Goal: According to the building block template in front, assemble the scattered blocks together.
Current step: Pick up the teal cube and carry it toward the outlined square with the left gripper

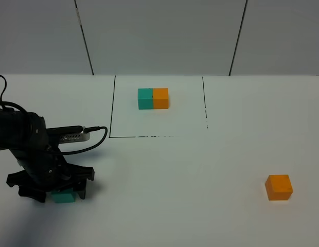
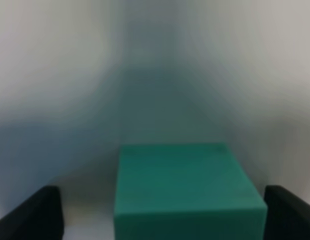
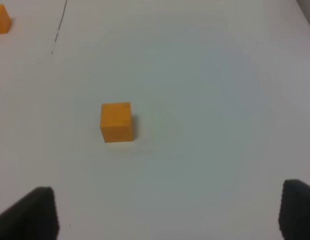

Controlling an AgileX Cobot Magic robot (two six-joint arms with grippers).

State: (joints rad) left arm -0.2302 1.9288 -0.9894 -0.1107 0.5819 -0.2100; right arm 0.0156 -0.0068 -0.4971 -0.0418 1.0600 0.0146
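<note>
The template (image 1: pixel 153 98) is a joined teal and orange pair at the back of the table, inside a marked rectangle. The loose teal cube (image 1: pixel 63 196) sits on the table at the front left. My left gripper (image 1: pixel 60 188) is lowered over it. In the left wrist view the teal cube (image 2: pixel 187 192) lies between the two black fingertips (image 2: pixel 32 215), with a gap showing on one side, so the left gripper (image 2: pixel 162 217) is open. The loose orange cube (image 1: pixel 279 187) sits at the front right, apart from everything. My right gripper (image 3: pixel 165 215) is open and empty, some way short of the orange cube (image 3: pixel 116 121).
A thin black outline (image 1: pixel 111 110) marks the rectangle around the template. A cable (image 1: pixel 92 135) runs from the left arm over the table. The white table (image 1: pixel 175 180) ends at a grey panelled wall. The template's orange half (image 3: pixel 1 19) shows at the right wrist view's corner.
</note>
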